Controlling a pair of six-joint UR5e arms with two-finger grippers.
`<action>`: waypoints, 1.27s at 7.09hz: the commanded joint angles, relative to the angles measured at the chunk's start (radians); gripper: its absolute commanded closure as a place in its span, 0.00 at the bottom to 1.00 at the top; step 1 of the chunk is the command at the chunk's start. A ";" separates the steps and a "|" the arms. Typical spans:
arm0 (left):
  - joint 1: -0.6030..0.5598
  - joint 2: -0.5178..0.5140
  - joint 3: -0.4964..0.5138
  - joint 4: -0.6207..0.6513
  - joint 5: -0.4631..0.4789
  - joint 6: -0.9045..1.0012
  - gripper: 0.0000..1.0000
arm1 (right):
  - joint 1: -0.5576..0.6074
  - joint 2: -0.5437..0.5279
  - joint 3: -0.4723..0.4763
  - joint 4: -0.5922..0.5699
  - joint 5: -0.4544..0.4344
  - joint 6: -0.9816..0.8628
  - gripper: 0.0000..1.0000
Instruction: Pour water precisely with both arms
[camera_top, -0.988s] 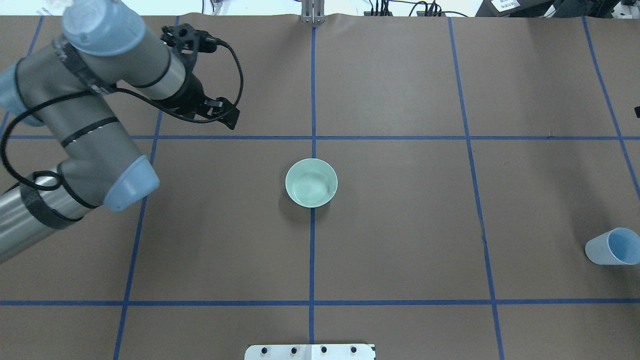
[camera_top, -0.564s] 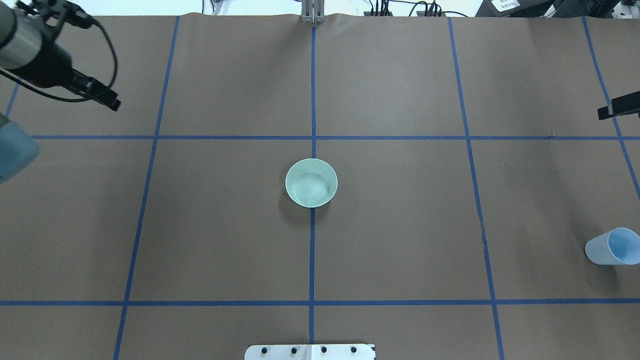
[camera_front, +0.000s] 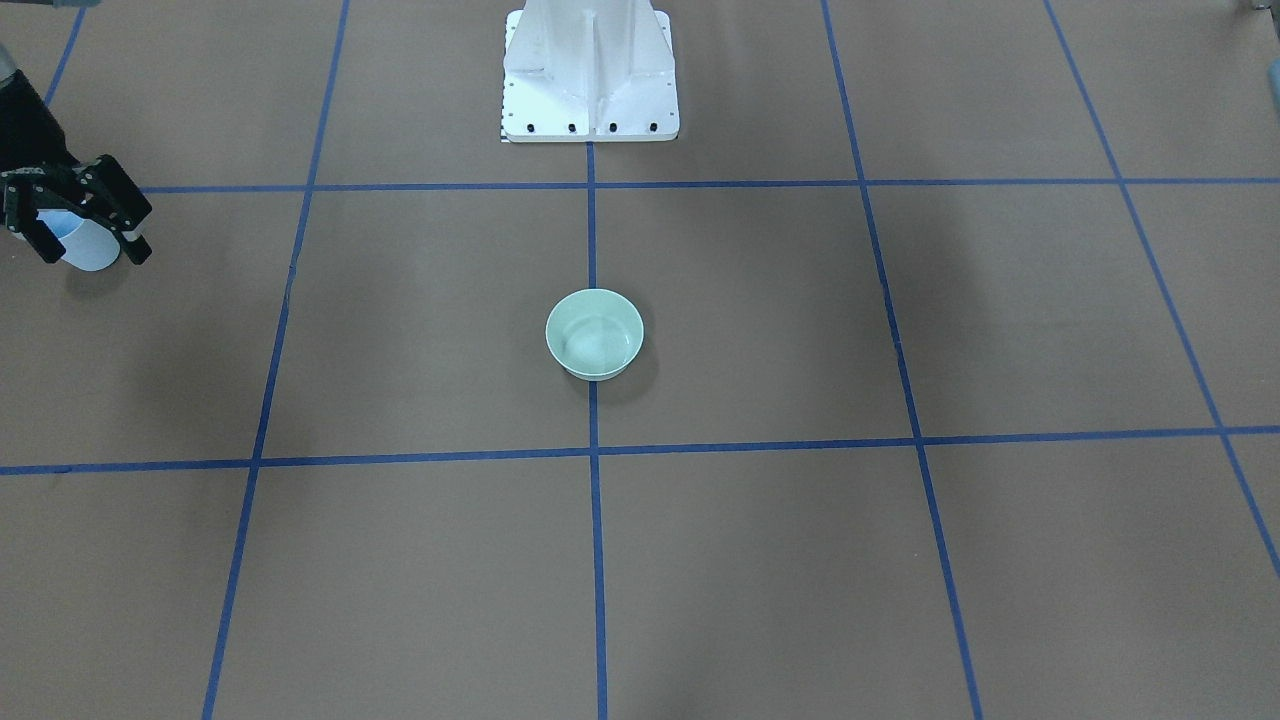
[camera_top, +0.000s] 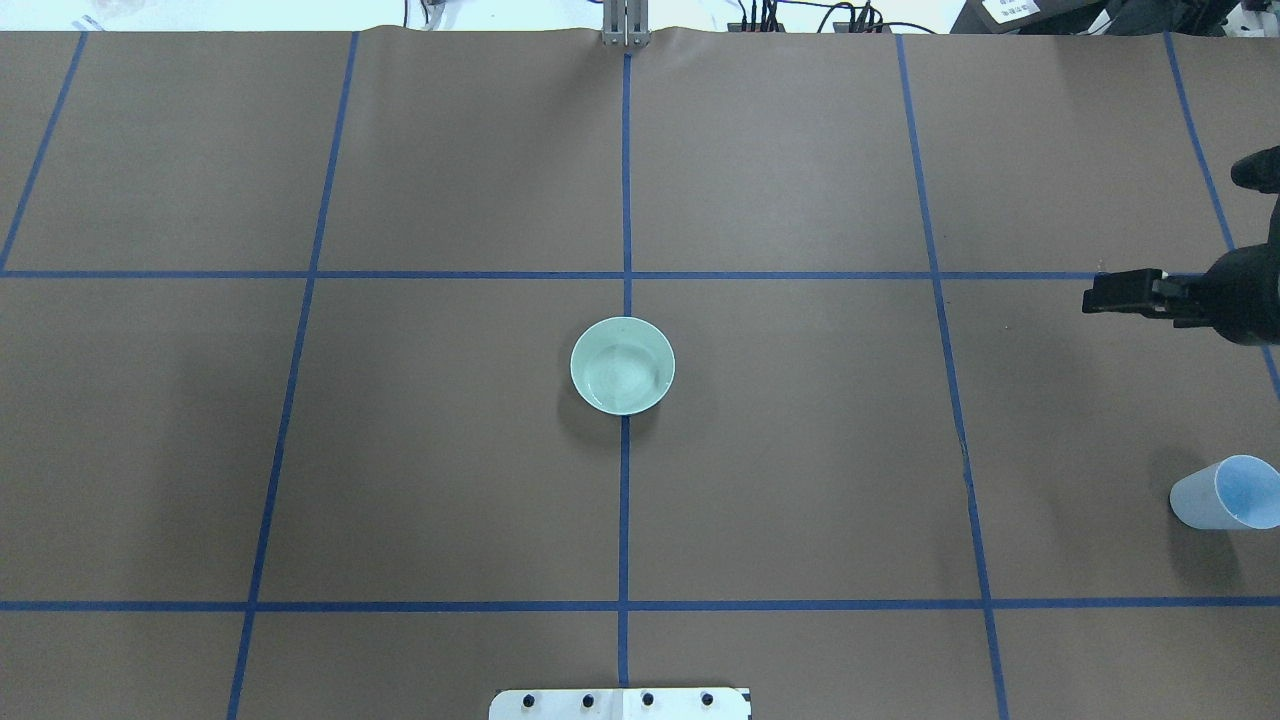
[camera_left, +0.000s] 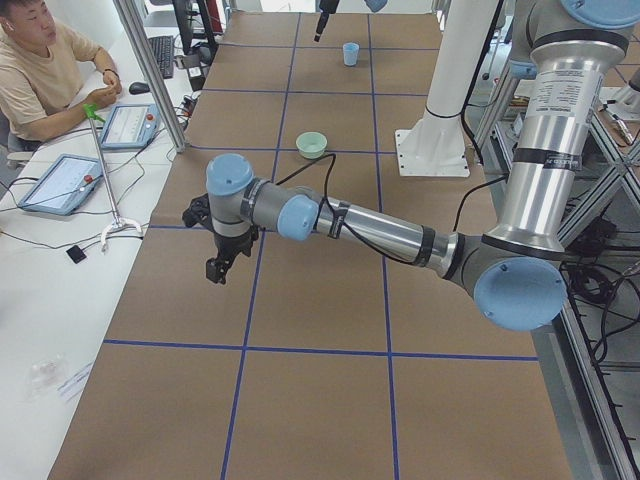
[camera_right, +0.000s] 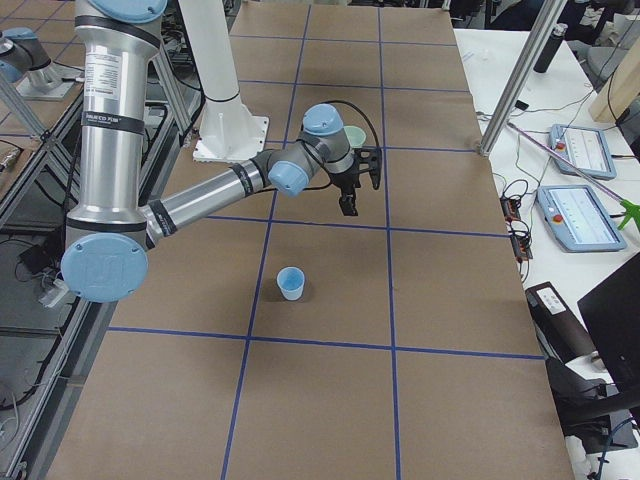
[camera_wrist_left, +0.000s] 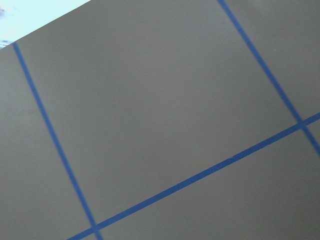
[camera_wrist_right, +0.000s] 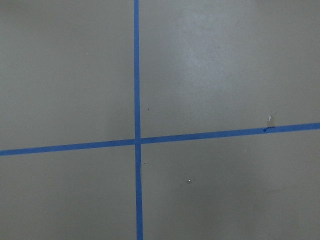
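Note:
A pale green bowl stands at the table's centre, and it is empty. A light blue cup stands upright near the table's right end. My right gripper hovers open and empty above the table, farther from the robot than the cup and apart from it. In the front view the cup only shows behind its fingers. My left gripper hangs over the table's left end; it is open.
Blue tape lines divide the brown table cover into squares. The white pedestal stands at the robot's edge. A person sits at a side desk with tablets, beyond a metal post.
The left arm has pulled back to the left, out of the overhead view. The right gripper has come in from the right edge, farther over the table and closer to the robot's side.

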 joint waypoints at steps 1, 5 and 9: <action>-0.085 0.007 0.059 -0.004 -0.020 0.118 0.00 | -0.178 -0.164 0.098 0.001 -0.253 0.188 0.00; -0.086 0.020 0.051 -0.006 -0.021 0.107 0.00 | -0.330 -0.232 0.097 0.005 -0.388 0.143 0.00; -0.085 0.044 0.053 -0.006 -0.021 0.109 0.00 | -0.100 -0.279 0.013 0.096 -0.020 -0.374 0.00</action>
